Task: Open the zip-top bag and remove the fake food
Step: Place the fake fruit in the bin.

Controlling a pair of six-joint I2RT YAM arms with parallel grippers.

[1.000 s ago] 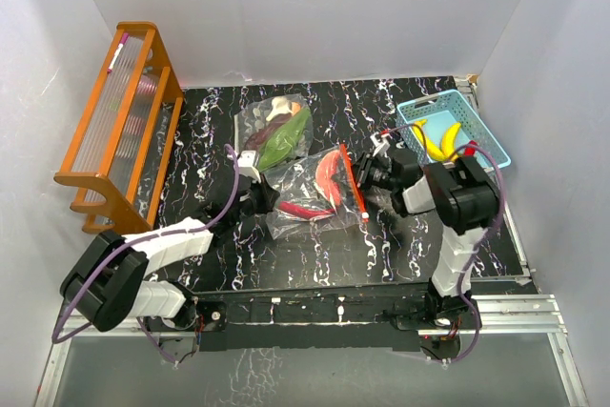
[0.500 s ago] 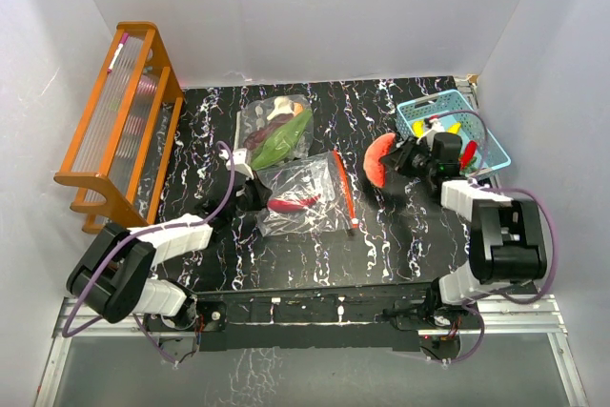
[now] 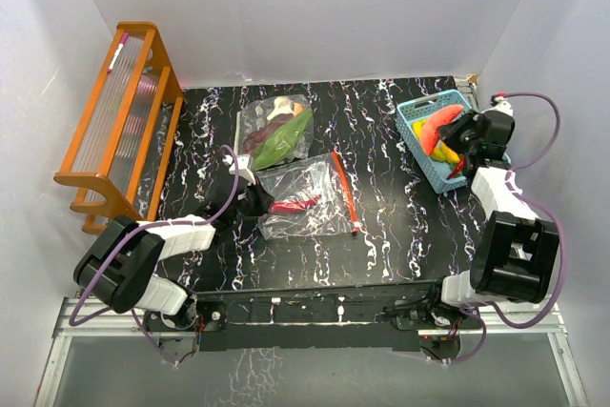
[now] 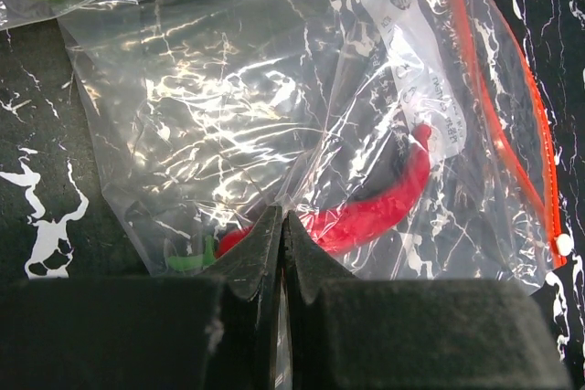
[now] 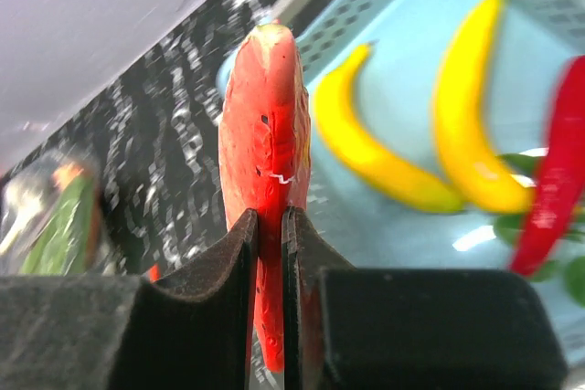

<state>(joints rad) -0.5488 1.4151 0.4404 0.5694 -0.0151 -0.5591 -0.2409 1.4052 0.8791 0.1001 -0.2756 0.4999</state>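
Left wrist: bag w/ red chilli

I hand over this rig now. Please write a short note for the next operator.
Left gripper: shut, pinching the edge of the clear zip-top plastic bag with the orange zip strip.
Right gripper: shut on a flat red-orange plastic food piece, over the light-blue plastic basket.
Done: two yellow plastic bananas and a red chilli lie in the basket.
To do: drop the piece; remove the red plastic chilli from the held bag; a second bag with green leafy pieces lies behind.
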